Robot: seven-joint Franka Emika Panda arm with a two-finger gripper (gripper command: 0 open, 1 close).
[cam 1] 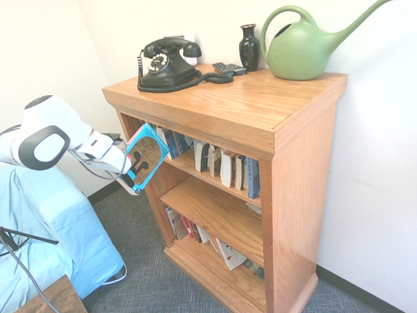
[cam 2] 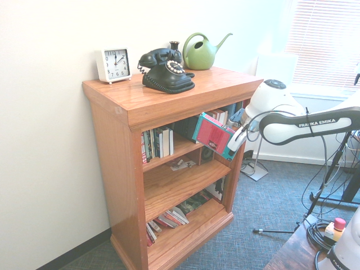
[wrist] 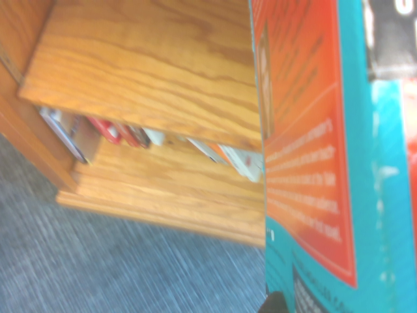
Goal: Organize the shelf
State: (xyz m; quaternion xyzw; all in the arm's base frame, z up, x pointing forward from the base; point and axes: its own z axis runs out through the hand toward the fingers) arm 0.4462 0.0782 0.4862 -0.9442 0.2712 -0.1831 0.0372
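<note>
The shelf (cam 1: 260, 117) (cam 2: 157, 101) is an orange-brown wooden bookcase with three tiers and rows of paperbacks (cam 1: 225, 166). My gripper (cam 1: 127, 171) (cam 2: 232, 143) is shut on a teal paperback book (cam 1: 146, 156) (cam 2: 212, 135) with a red back cover. The book hangs tilted in front of the top tier's opening, at the shelf's side post. In the wrist view the book (wrist: 326, 163) fills the right side, with the middle board (wrist: 143, 72) and the bottom tier's leaning books (wrist: 124, 134) behind it.
On the shelf top stand a black rotary phone (cam 1: 168, 63), a dark vase (cam 1: 249, 45), a green watering can (cam 1: 303, 47) and a white clock (cam 2: 113, 64). Loose papers (cam 2: 183, 165) lie on the middle tier. A light blue covered object (cam 1: 45, 235) sits beside the arm.
</note>
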